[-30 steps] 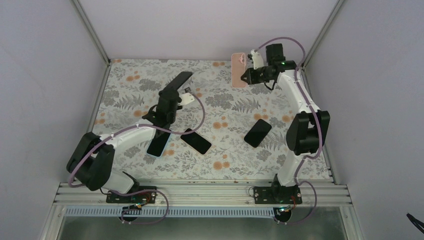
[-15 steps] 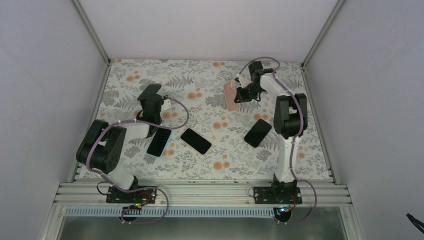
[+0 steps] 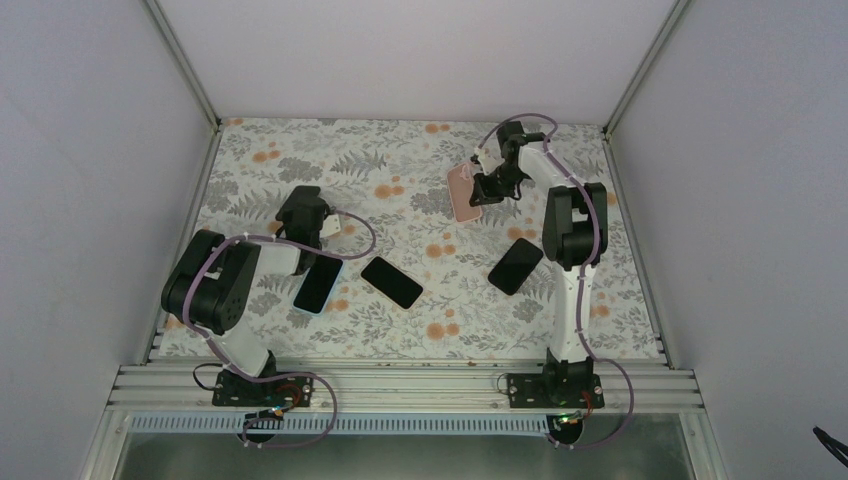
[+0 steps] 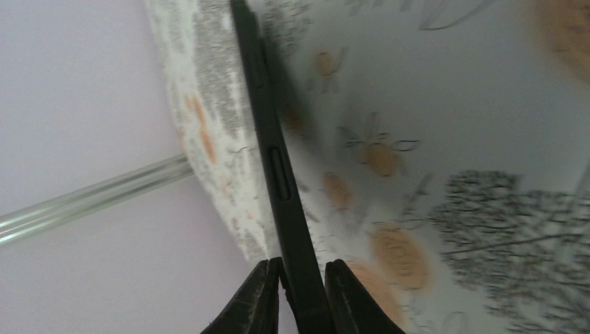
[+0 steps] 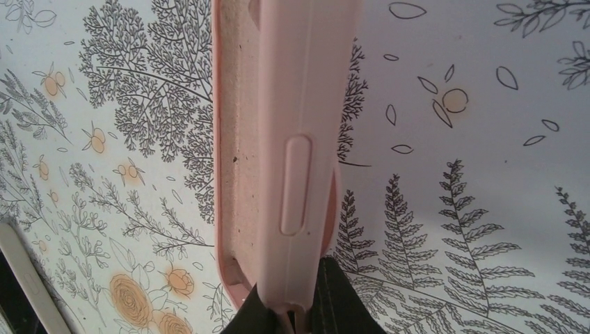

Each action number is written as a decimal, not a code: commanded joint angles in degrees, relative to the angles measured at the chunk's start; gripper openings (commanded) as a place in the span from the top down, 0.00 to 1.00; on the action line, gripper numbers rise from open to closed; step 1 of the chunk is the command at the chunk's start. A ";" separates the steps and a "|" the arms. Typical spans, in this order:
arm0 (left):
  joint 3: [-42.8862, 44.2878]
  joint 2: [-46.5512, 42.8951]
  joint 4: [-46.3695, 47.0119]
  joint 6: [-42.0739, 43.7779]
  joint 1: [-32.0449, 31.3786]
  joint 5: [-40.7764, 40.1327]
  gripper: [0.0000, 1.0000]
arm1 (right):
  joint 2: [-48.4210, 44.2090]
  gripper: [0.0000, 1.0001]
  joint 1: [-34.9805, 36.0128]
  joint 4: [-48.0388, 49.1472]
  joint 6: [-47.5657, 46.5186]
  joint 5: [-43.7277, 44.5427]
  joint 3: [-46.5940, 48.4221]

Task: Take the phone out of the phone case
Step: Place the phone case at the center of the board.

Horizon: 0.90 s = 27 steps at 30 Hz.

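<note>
The flowered table (image 3: 420, 160) takes up the whole booth floor. The left arm (image 3: 215, 290) sits folded near its own side, and the right arm (image 3: 570, 230) stretches toward the far edge. Three handsets lie flat mid-table: a pale-rimmed phone (image 3: 318, 283) just beside the left arm, a dark phone (image 3: 392, 282) in the middle, and a second dark phone (image 3: 516, 266) nearer the right arm. The right gripper (image 5: 292, 313) is clamped on one end of the pink case (image 5: 278, 139), held on edge over the cloth with its fuzzy inner face showing. The left gripper (image 4: 298, 299) has the black phone's broad faces between its fingers, well apart from the case.
</note>
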 commanded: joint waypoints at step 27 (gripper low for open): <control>38.12 -11.33 -68.24 -20.46 -2.44 45.09 0.00 | -24.18 0.15 -2.78 3.62 -9.03 18.51 -18.94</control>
